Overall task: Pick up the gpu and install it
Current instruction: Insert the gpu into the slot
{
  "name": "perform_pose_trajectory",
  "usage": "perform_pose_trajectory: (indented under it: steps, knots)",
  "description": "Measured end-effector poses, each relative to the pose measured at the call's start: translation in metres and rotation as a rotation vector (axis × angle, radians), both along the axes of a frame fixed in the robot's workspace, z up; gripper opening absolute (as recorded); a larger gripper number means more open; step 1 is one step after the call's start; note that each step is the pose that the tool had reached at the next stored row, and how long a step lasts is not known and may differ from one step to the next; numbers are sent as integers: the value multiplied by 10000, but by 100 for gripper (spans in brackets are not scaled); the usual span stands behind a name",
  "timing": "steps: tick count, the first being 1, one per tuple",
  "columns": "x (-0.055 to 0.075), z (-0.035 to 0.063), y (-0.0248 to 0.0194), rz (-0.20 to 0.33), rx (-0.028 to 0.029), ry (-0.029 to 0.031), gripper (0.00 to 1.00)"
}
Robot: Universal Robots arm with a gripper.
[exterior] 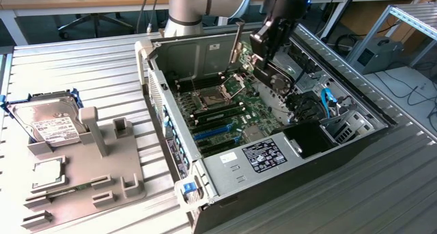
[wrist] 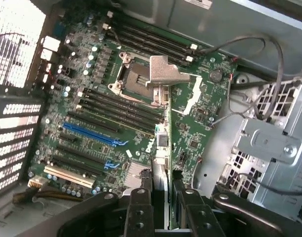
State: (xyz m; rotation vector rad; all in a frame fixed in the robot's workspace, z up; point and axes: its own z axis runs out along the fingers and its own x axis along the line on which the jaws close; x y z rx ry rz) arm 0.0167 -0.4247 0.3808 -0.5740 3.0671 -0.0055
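The gpu (exterior: 238,39) (wrist: 162,128) is held on edge above the open computer case (exterior: 155,85), clear of the motherboard (exterior: 228,113) (wrist: 86,98) and seated in no slot. Its silver end bracket points away from the gripper (exterior: 258,54) (wrist: 163,207), which is closed on the card, one finger against each face. In the wrist view the card's edge runs past the right ends of the black slots, with the bracket just beside the processor socket (wrist: 136,76). The blue slots (wrist: 91,133) are well apart from the card. At the exterior view's left, a hard drive (exterior: 48,119) stands in a grey holder (exterior: 102,162) on the ribbed metal tabletop (exterior: 82,65).
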Motion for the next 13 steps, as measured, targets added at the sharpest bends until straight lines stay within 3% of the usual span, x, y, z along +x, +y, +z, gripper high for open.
perform_pose_trajectory:
  steps: [5,13]
  knots:
    - [0,0,0,989,-1,0,27]
    - [0,0,0,2084,-1,0,27]
